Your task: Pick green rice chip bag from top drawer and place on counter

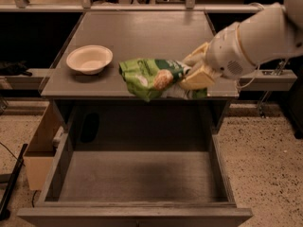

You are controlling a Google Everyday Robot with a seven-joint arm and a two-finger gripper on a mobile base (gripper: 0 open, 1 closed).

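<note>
The green rice chip bag (150, 77) is crinkled light green with a dark label and pictured tan chips. My gripper (191, 74) is shut on its right end and holds it in the air over the front edge of the counter (142, 32). The white arm reaches in from the right. The top drawer (137, 174) stands pulled open below, its wood-grain floor bare.
A cream bowl (89, 59) sits on the counter's left side. A dark object (89, 126) lies at the drawer's back left. A cardboard box (40, 145) stands on the floor to the left of the cabinet.
</note>
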